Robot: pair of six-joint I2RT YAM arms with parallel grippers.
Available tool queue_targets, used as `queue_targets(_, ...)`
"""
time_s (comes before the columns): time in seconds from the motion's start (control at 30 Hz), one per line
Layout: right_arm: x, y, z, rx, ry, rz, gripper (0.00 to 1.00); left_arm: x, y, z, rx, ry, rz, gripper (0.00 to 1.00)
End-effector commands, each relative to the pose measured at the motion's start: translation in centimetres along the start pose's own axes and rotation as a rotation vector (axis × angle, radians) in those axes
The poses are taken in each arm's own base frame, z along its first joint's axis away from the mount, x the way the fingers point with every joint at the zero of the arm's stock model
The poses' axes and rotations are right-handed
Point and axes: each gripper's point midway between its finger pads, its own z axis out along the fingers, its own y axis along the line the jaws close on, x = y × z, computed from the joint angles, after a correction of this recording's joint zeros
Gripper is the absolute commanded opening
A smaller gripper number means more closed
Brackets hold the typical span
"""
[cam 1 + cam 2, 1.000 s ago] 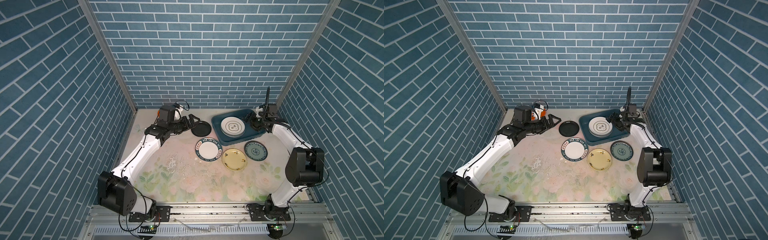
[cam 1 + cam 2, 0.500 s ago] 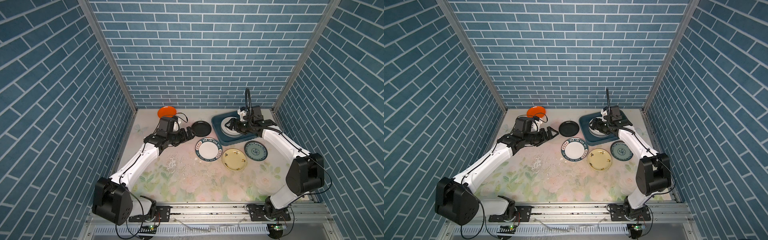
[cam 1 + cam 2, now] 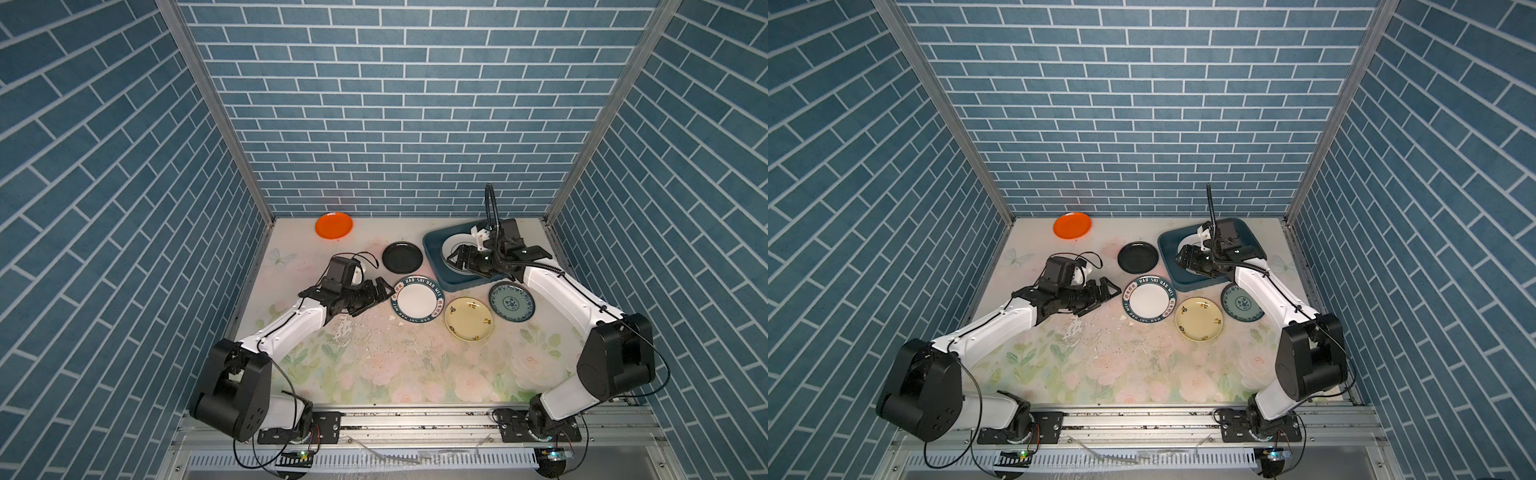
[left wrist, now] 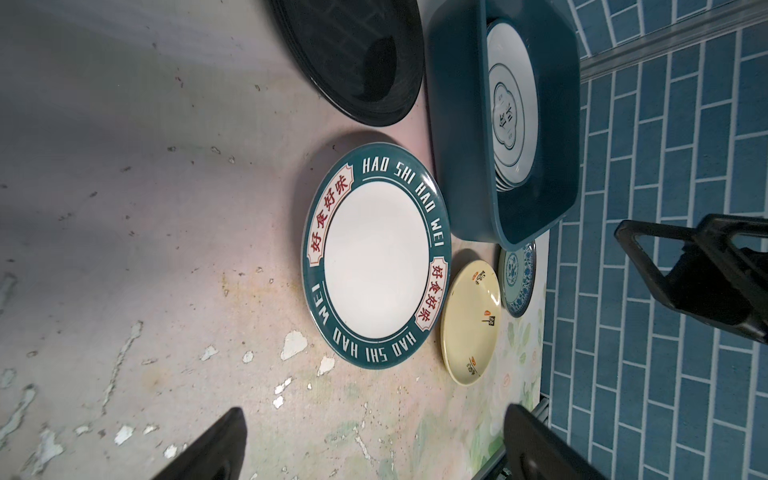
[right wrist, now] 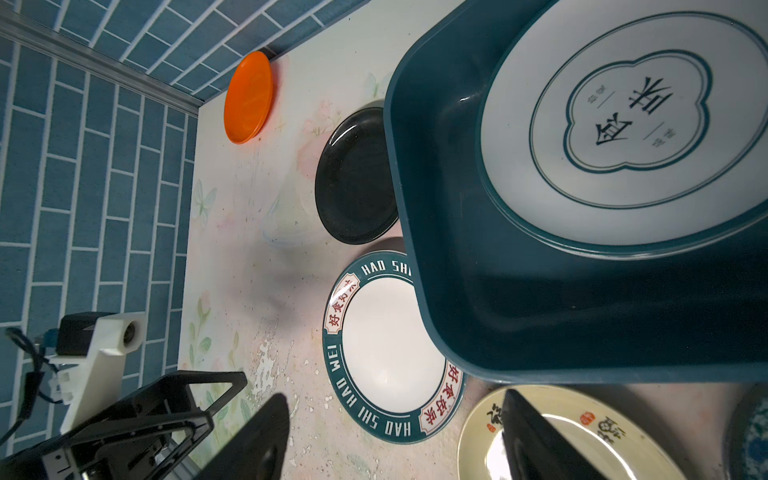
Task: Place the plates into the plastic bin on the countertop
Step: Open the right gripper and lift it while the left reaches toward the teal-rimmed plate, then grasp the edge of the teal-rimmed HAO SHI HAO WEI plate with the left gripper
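Dark teal rectangular plastic bin [image 3: 434, 259] sits right of centre in both top views, with a white round quatrefoil plate [image 5: 623, 124] inside. Right gripper [image 3: 456, 261] hovers over it, fingers spread, holding nothing. Left gripper [image 3: 385, 291] is wide open too, mid-frame, just beside the white plate with a teal lettered rim [image 3: 417, 305] on the flowery countertop [image 3: 374, 365]. The plain orange plate [image 3: 333, 225] sits way up by the back wall.

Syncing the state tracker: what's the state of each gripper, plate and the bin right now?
plastic bin: upright, partly filled
quatrefoil plate: in the plastic bin, topmost
lettered plate: flat on countertop, loose
black plate: flat on countertop
orange plate: flat on countertop
yellow plate: flat on countertop
patterned teal plate: flat on countertop
left gripper: open, empty
right gripper: open, empty, above the plastic bin
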Motion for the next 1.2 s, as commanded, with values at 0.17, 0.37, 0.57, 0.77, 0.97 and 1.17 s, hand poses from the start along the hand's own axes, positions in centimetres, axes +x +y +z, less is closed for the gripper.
queue_targets(0.17, 1.0, -0.6, -1.1, 0.040, -0.012, -0.003, 0.80, 0.7, 0.4, 3.0, 0.022, 0.050, -0.019, 0.93)
queue_targets(0.37, 0.8, -1.2, -1.2, 0.075, -0.025, 0.021, 0.80, 0.8, 1.1, 4.9, 0.026, 0.075, -0.039, 0.89)
queue_targets(0.57, 0.7, -1.4, -1.3, 0.083, -0.038, 0.041, 0.80, 1.0, 1.7, 6.4, 0.030, 0.095, -0.066, 0.87)
queue_targets(0.77, 0.6, -1.6, -1.7, 0.101, -0.048, 0.044, 0.80, 1.2, 1.8, 7.6, 0.038, 0.117, -0.074, 0.84)
queue_targets(0.97, 0.5, -1.7, -1.9, 0.116, -0.055, 0.047, 0.80, 1.5, 2.3, 8.9, 0.061, 0.140, -0.100, 0.72)
queue_targets(1.17, 0.5, -1.9, -2.1, 0.128, -0.059, 0.047, 0.80, 1.5, 2.5, 9.5, 0.067, 0.149, -0.108, 0.58)
